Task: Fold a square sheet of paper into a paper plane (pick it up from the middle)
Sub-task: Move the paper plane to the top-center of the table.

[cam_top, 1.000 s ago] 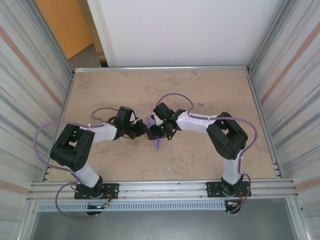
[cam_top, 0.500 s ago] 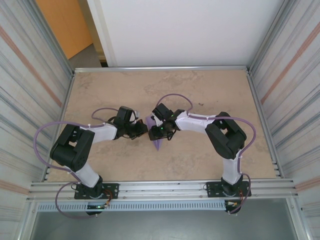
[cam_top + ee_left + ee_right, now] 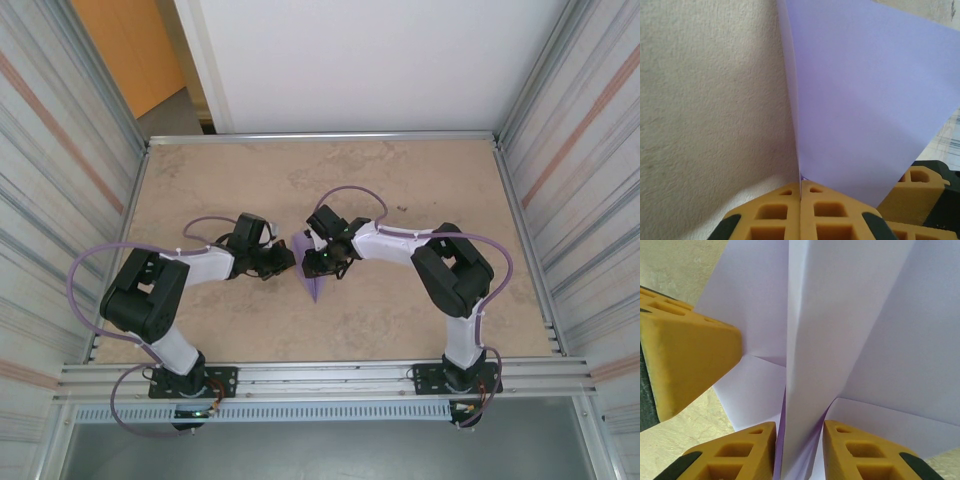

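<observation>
The square sheet of paper [image 3: 314, 281], lavender, is folded into a pointed paper plane shape at the table's middle, tip toward the near edge. My left gripper [image 3: 291, 260] comes in from the left and is shut on the paper's edge [image 3: 865, 100], its yellow fingertips [image 3: 800, 184] pressed together on the sheet. My right gripper [image 3: 314, 262] reaches in from the right. Its jaws [image 3: 800, 427] stand a little apart, one on each side of the raised centre fold [image 3: 815, 340]. A finger of the left gripper [image 3: 685, 360] shows beside the paper in the right wrist view.
The beige table [image 3: 400, 180] is bounded by a metal rail at the near edge [image 3: 320, 375] and corrugated walls on both sides. Purple cables loop off both arms. A finger of the right gripper [image 3: 912, 190] sits just behind the paper in the left wrist view.
The right gripper's jaws have narrowed around the paper's centre fold. Both arms and the paper have hardly shifted; the left gripper stays shut.
</observation>
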Available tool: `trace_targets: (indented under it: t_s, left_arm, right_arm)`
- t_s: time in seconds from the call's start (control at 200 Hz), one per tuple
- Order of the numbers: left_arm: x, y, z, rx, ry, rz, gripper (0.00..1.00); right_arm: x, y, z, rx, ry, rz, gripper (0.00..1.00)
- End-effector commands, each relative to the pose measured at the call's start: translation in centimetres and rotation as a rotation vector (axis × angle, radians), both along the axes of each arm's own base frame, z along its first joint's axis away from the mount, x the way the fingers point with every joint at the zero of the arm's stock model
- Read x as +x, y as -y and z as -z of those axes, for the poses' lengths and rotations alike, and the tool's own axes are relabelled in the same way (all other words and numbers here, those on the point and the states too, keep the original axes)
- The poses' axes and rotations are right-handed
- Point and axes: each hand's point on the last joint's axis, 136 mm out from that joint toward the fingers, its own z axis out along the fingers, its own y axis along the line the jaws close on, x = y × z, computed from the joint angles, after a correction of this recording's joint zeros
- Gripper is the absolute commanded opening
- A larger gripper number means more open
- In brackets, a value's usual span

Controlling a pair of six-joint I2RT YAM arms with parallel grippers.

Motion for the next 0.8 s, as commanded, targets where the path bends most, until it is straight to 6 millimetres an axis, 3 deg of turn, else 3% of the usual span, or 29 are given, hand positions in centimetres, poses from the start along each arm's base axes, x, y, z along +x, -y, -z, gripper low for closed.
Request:
trace_targets:
  t_s: [0.0,0.341,0.451,0.616,0.797]
  left_arm:
    - [0.5,0.2,-1.4,-0.018,0.03,0.008,0.05]
    - [0.4,0.2,-1.8,-0.02,0.035,0.006,0.13]
    - [0.5,-0.2,-2.2,-0.013,0.043,-0.002,0.18]
    - [0.6,-2.2,-2.9,0.025,0.064,-0.056,0.3]
    - [0.3,-5.6,-3.4,0.123,0.086,-0.126,0.48]
  right_arm:
    - [0.4,0.2,0.0,-0.014,-0.008,0.025,0.3]
    - [0.3,0.3,1.1,-0.049,-0.041,0.048,0.3]
    - [0.4,0.5,1.0,-0.059,-0.041,0.055,0.26]
    - [1.7,1.6,0.2,-0.085,-0.009,0.104,0.17]
    - [4.0,4.3,-0.4,-0.137,0.026,0.196,0.08]
